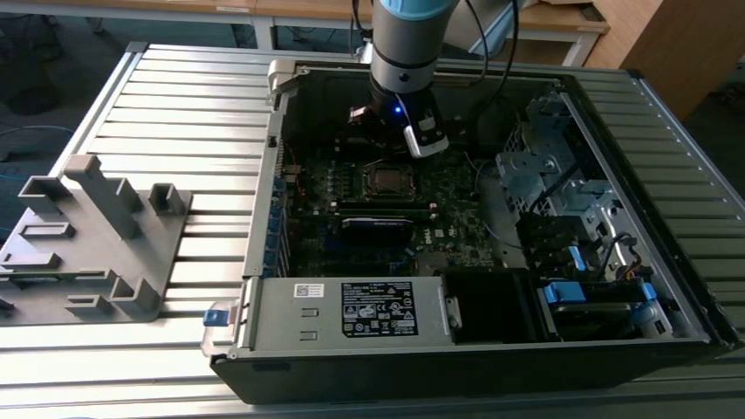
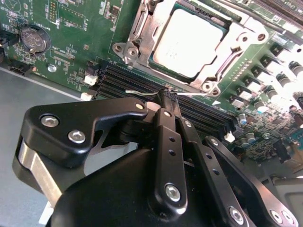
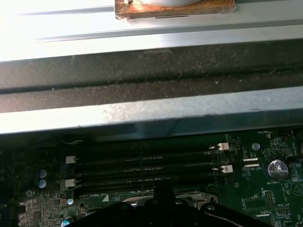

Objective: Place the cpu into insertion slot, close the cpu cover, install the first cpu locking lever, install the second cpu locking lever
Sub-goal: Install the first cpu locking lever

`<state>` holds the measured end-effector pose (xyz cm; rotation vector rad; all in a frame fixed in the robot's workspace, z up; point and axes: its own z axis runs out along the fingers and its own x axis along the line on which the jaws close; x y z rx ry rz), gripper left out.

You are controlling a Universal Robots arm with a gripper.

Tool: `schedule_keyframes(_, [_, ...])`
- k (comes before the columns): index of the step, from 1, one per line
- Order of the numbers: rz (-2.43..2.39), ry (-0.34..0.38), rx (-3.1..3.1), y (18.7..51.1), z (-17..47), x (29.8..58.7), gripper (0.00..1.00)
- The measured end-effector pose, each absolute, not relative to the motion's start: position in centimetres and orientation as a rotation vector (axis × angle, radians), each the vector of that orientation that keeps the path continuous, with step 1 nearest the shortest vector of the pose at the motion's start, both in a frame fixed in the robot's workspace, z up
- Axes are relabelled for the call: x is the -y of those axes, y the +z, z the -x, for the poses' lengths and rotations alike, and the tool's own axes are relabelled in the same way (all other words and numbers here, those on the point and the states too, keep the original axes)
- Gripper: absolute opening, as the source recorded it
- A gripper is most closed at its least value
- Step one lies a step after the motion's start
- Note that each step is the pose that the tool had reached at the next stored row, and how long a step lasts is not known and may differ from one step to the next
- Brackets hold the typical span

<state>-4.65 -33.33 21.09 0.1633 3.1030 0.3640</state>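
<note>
Claw [image 2: 166, 93] pinched shut, open computer case [image 1: 466, 371] on ribbed table [image 1: 174, 96], wooden desks [image 1: 559, 19] behind

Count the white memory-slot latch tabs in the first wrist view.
4. One white tab and another sit at the end of the memory slots near the coin cell battery; two more sit at the opposite end. Others may hide in shadow.

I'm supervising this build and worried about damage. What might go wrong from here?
The shut jaws of the gripper meet the thin locking lever right above the memory slots; a slip might scrape them. The cpu cover lies over the cpu, but this lever looks unhooked, so the cover may spring up.
</note>
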Motion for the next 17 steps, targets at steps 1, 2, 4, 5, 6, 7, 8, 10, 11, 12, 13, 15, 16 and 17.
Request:
schedule_keyframes(1, [-0.166, 0.364, -3.103, 21.07, 4.65, 33.33, 0.11])
schedule_keyframes(2, [-0.171, 0.364, -3.102, 21.05, 4.64, 33.33, 0.11])
schedule_keyframes(4, [-0.184, 0.364, -3.1, 21.0, 4.63, 33.32, 0.11])
schedule_keyframes(5, [-0.191, 0.363, -3.099, 20.97, 4.63, 33.31, 0.11])
schedule_keyframes(6, [-0.196, 0.364, -3.099, 20.94, 4.63, 33.29, 0.11])
schedule_keyframes(7, [-0.2, 0.363, -3.098, 20.92, 4.63, 33.29, 0.11])
schedule_keyframes(8, [-0.205, 0.363, -3.098, 20.9, 4.63, 33.29, 0.11])
schedule_keyframes(10, [-0.217, 0.363, -3.096, 20.86, 4.63, 33.29, 0.11])
schedule_keyframes(11, [-0.226, 0.363, -3.094, 20.82, 4.62, 33.28, 0.11])
schedule_keyframes(12, [-0.235, 0.363, -3.093, 20.8, 4.62, 33.28, 0.11])
schedule_keyframes(13, [-0.243, 0.363, -3.092, 20.78, 4.62, 33.28, 0.11])
schedule_keyframes(15, [-0.249, 0.362, -3.091, 20.78, 4.62, 33.29, 0.11])
schedule_keyframes(16, [-0.25, 0.362, -3.091, 20.77, 4.62, 33.28, 0.11])
schedule_keyframes(17, [-0.25, 0.363, -3.091, 20.77, 4.62, 33.28, 0.11])
